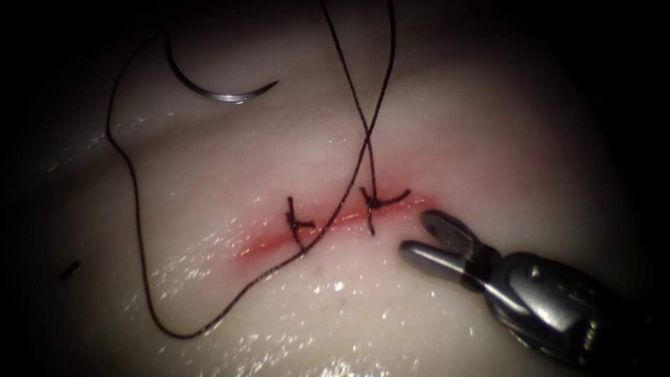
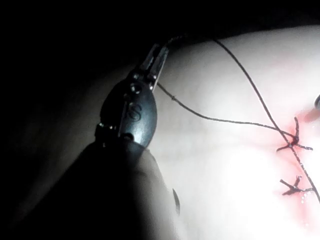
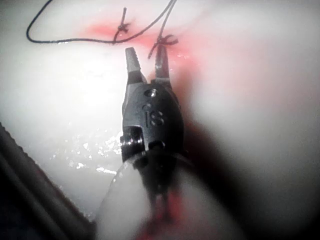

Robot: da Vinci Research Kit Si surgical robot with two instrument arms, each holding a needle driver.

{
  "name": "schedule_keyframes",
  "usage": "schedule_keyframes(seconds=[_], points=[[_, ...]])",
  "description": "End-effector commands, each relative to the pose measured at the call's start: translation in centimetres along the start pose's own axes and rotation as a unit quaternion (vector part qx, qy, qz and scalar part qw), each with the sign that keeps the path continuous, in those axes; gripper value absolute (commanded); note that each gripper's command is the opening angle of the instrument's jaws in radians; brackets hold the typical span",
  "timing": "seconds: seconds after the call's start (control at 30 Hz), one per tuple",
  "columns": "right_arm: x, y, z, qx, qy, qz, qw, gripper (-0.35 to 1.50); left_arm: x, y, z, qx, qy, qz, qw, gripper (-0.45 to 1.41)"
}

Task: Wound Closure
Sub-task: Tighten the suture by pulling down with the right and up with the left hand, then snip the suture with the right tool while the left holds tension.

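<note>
The right end effector point(image 1: 419, 237), jaws spread and empty, sits just right of the cut point(image 1: 328, 223); the needle point(image 1: 209, 87) lies free, upper left, while the left end effector point(image 2: 157, 57) pinches the thread point(image 1: 132, 209).

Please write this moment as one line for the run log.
left tool: shut on thread | right tool: open, empty, right of cut | needle: free on tissue | two knots

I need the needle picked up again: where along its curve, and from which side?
Judging by its pose, grip the needle on the mid-curve, away from the point at its right end. It lies free on the tissue, curve bulging toward the cut, so approach from above.
</note>
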Motion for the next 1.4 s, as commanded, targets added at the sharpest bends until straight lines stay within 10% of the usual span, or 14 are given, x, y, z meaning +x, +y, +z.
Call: schedule_keyframes(seconds=[0.03,0.6,0.77,0.93,1.4], points=[[0.04,0.0,0.11,0.003,-0.006,-0.002,1.0,0.19,0.03,0.01,0.06,-0.003,0.005,-0.001,1.0,-0.45],[0.25,0.09,0.71,0.0,-0.099,-0.067,0.993,-0.11,0.83,0.4,0.0,-0.046,0.033,-0.029,0.998,-0.45],[0.37,0.03,0.78,-0.001,-0.102,-0.068,0.992,0.66,0.91,0.48,0.03,-0.051,0.034,-0.03,0.998,-0.45],[0.46,-0.1,0.7,0.012,-0.106,-0.077,0.991,0.86,0.9,0.45,0.03,-0.051,0.034,-0.03,0.998,-0.45],[0.36,-0.34,0.89,0.026,-0.096,-0.081,0.992,0.41,0.93,0.51,0.11,-0.051,0.028,-0.029,0.998,-0.45]])
